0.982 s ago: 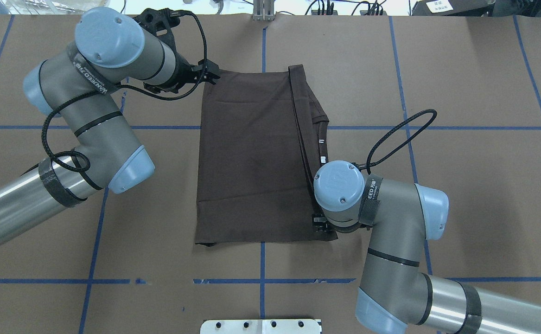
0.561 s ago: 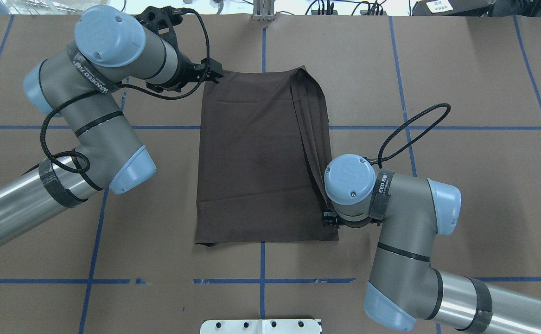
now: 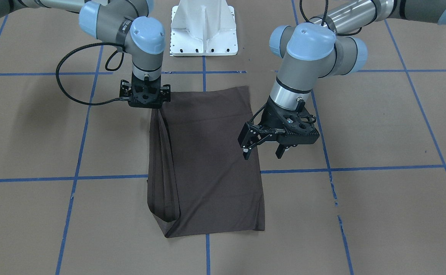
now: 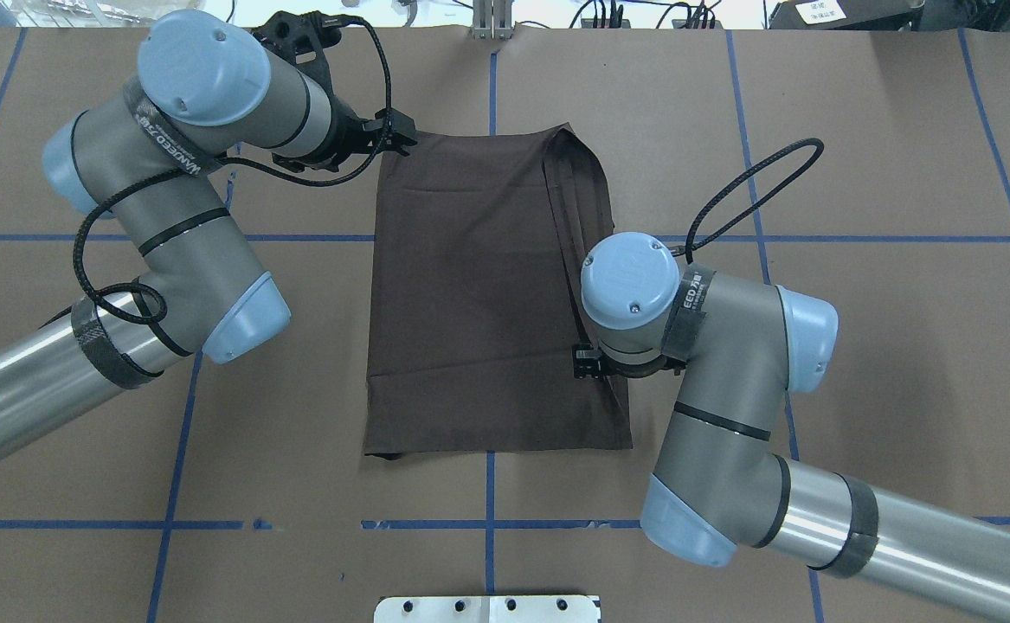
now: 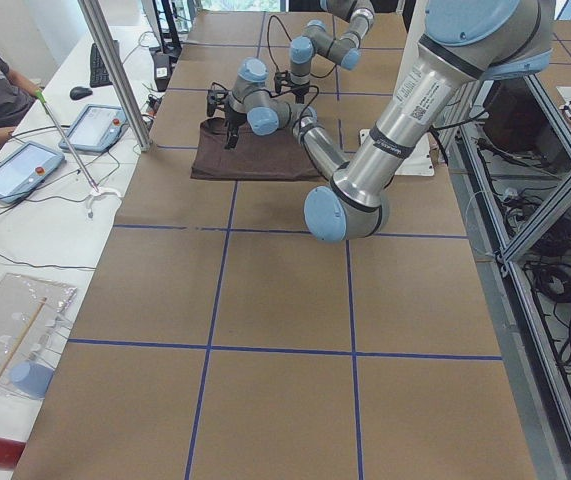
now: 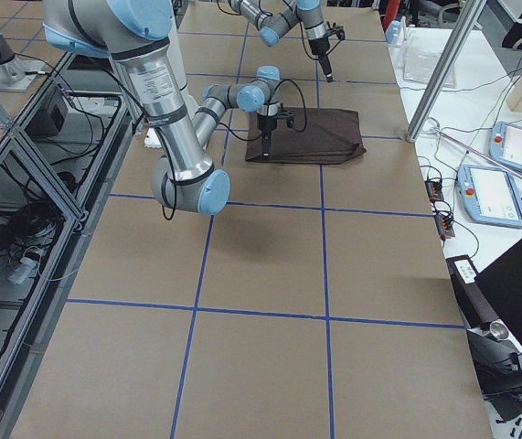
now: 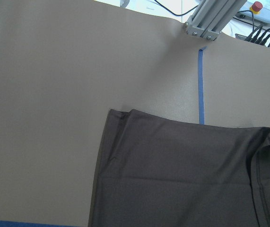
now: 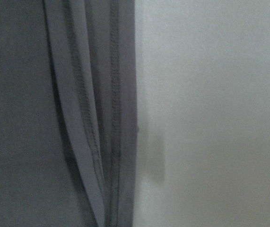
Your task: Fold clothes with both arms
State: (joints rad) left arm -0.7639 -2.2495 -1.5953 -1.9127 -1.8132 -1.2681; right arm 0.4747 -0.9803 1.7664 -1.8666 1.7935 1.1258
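If the right gripper (image 3: 146,100) lifts away with cloth caught in it, the folded strip (image 4: 578,199) on that side could get dragged open and bunch up. I cannot tell if that gripper is pinching the cloth or not. It points straight down at the shirt's edge on the robot's right.

The left gripper (image 3: 263,152) is wide and holds nothing. It hangs near the far corner on the other side. If it bites down crooked, it may grab only the top layer, and the next fold would come out wonky.

The T-shirt (image 4: 470,294) lies in the middle of the worktop (image 4: 859,173). It is dark brown, mostly flat and shaped like a tall box, with no sleeves sticking out. The strip shows a few stitched edges lying side by side.
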